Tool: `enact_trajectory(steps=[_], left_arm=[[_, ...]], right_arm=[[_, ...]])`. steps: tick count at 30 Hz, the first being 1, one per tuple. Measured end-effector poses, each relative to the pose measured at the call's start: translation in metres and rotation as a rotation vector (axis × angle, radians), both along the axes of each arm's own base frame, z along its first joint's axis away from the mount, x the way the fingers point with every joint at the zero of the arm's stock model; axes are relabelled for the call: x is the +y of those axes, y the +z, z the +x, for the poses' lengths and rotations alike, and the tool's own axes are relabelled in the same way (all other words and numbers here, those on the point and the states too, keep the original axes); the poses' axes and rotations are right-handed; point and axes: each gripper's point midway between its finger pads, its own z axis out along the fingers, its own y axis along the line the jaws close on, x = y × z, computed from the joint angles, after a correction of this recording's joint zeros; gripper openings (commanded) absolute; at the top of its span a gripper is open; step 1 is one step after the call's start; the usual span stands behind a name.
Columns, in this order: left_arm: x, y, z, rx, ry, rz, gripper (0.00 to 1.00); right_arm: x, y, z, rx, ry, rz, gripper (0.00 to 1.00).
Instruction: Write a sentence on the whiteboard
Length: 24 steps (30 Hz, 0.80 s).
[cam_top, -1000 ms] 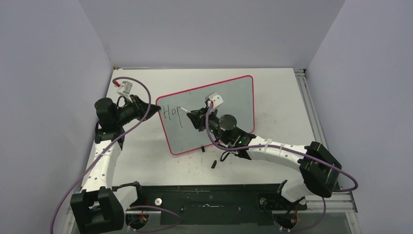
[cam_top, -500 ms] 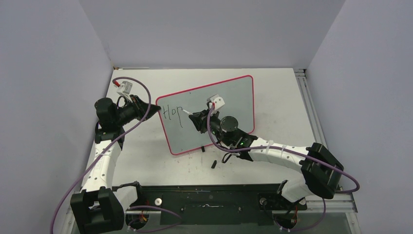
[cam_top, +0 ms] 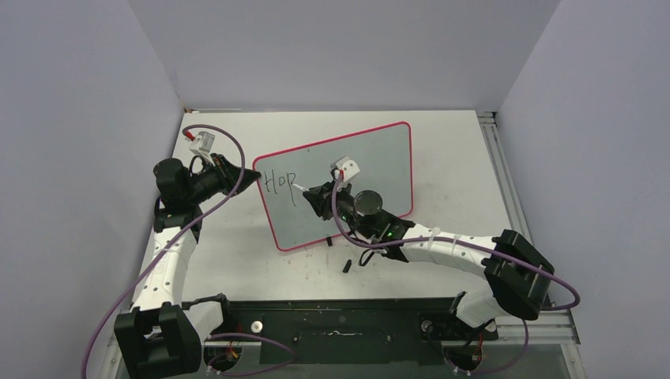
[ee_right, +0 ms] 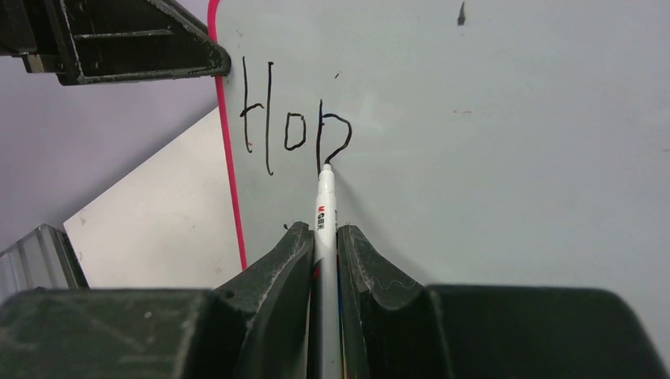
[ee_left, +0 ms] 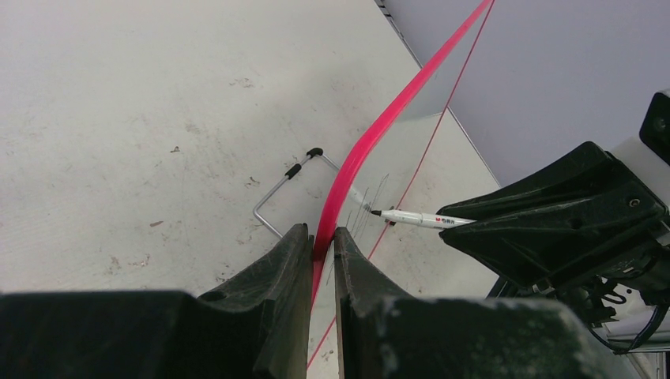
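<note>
The whiteboard (cam_top: 371, 170) stands tilted on the table, pale grey with a red-pink rim (ee_left: 371, 136). Black lettering "Hop" (ee_right: 292, 126) is on its left part, also seen from above (cam_top: 278, 182). My left gripper (cam_top: 251, 178) is shut on the board's left rim (ee_left: 322, 241). My right gripper (cam_top: 314, 195) is shut on a white marker pen (ee_right: 325, 209), whose tip touches the board at the bottom of the "p"'s bowl. The pen also shows in the left wrist view (ee_left: 419, 218).
A small black cap-like piece (cam_top: 347, 265) lies on the table in front of the board. A wire stand leg (ee_left: 286, 183) sticks out behind the board. Grey walls close in the table on three sides.
The right gripper has moved the pen a little across the board; the lettering has grown from "Ho" with a stroke to "Hop". The left arm has not moved.
</note>
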Motion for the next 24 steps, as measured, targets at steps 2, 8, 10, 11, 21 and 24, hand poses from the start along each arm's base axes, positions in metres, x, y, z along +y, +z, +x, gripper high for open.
enact_trajectory(steps=[2,8,10,11,21,24], left_arm=[[0.000,0.000,0.000,0.000,0.000,0.000,0.12],[0.000,0.000,0.000,0.000,0.000,0.000,0.12],[0.000,0.000,0.000,0.000,0.000,0.000,0.12],[0.000,0.000,0.000,0.000,0.000,0.000,0.12],[0.000,0.000,0.000,0.000,-0.001,0.000,0.12],[0.000,0.000,0.000,0.000,-0.001,0.000,0.12]], right_arm=[[0.003,-0.003,-0.003,0.005,0.012,-0.005,0.05],[0.008,-0.007,-0.006,0.011,0.032,-0.011,0.05],[0.008,-0.007,-0.006,0.011,0.033,-0.011,0.05],[0.008,-0.007,-0.006,0.011,0.033,-0.011,0.05],[-0.005,0.021,-0.007,-0.025,0.000,0.031,0.05],[-0.009,0.026,-0.004,-0.032,-0.017,0.041,0.05]])
